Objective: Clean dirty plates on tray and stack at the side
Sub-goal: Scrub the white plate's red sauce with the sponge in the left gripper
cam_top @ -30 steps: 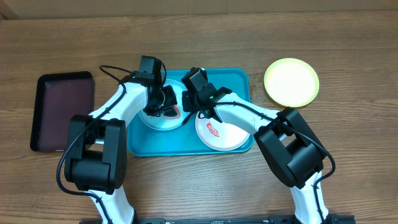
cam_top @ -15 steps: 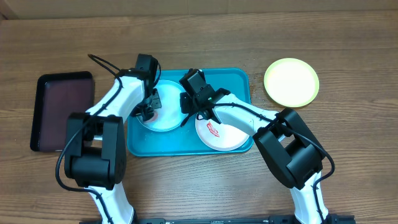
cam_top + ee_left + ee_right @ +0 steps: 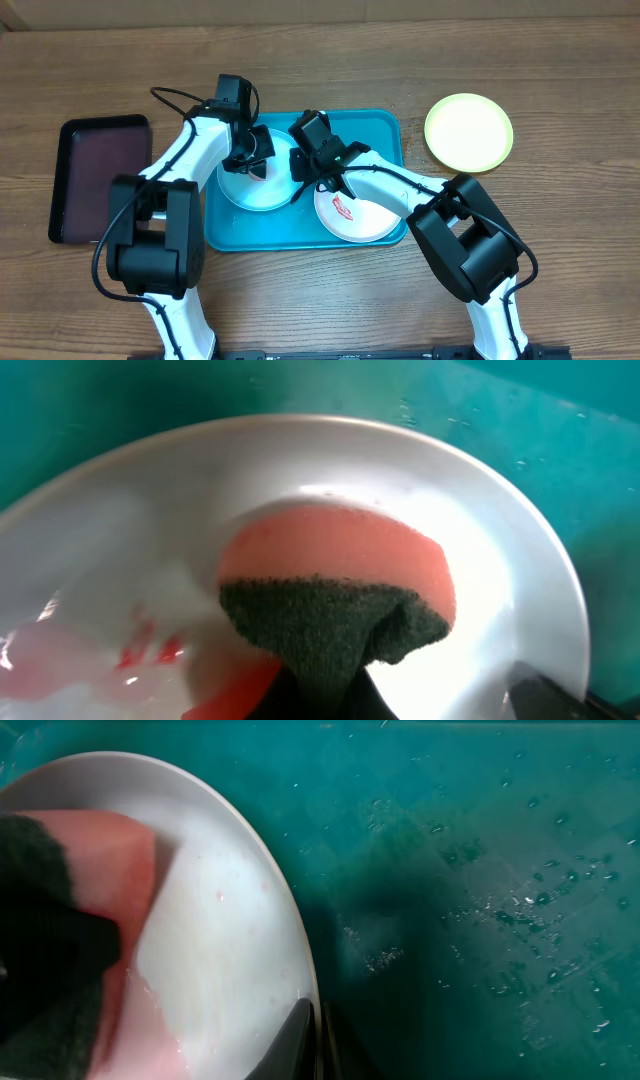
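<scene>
Plastic, wet and slick, the pale plate [image 3: 480, 560] sits on the tray [image 3: 480, 870] beneath my left claw [image 3: 251, 164], clamped on a soft sponge [image 3: 335, 575]; my right claw [image 3: 314, 1038] pinches its light, stiff rim, likely the surest hold.

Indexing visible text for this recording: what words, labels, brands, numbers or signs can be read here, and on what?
No readable text in any view.
The teal tray, light blue plate, white plate, yellow-green plate, sponge and maroon tray carry no print.
The red marks on the white plate are smears, not writing.
</scene>
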You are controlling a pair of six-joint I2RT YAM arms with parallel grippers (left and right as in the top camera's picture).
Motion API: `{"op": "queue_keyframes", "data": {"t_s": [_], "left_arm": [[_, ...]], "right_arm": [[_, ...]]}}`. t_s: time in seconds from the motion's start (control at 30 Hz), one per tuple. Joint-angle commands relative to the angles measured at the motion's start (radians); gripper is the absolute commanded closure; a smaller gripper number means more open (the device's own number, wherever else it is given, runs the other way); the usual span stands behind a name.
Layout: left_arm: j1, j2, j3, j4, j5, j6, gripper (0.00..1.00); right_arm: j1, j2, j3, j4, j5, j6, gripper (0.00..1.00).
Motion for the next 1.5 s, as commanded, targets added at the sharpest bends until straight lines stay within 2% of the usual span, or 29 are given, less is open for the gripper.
{"op": "queue_keyframes", "data": {"t_s": [0.0,0.2,0.57,0.8,0.9,1.0,1.07,1.2,1.3,1.47], "left_arm": [[-0.013,0.055,0.018,0.009,0.09,0.007,0.96],[0.004,0.143,0.018,-0.008,0.069,0.069,0.96],[0.082,0.154,0.078,-0.182,-0.367,0.068,0.96],[0.097,0.154,0.217,-0.306,-0.393,0.072,0.96],[0.093,0.154,0.291,-0.369,-0.357,0.072,0.96],[0.085,0.154,0.344,-0.408,-0.158,0.095,0.96],[0.081,0.155,0.344,-0.396,0.004,0.131,0.96],[0.065,0.159,0.318,-0.332,0.227,0.146,0.96],[0.049,0.159,0.288,-0.285,0.257,0.146,0.96],[0.043,0.16,0.246,-0.278,0.182,0.146,0.96]], "right_arm": [[-0.011,0.013,-0.008,-0.006,0.041,-0.011,0.96],[-0.011,0.013,-0.008,-0.015,0.041,-0.011,0.96],[-0.011,0.013,-0.008,-0.026,0.041,-0.011,0.96],[-0.011,0.013,-0.008,-0.025,0.041,-0.011,0.96],[-0.011,0.013,-0.008,-0.025,0.041,-0.011,0.96],[-0.011,0.013,-0.008,-0.018,0.041,-0.011,0.96],[-0.011,0.013,-0.008,-0.012,0.041,-0.011,0.96],[-0.011,0.013,-0.008,0.003,0.041,-0.011,0.96],[-0.011,0.013,-0.008,0.003,0.041,-0.011,0.96],[-0.011,0.013,-0.008,0.002,0.041,-0.011,0.96]]}}
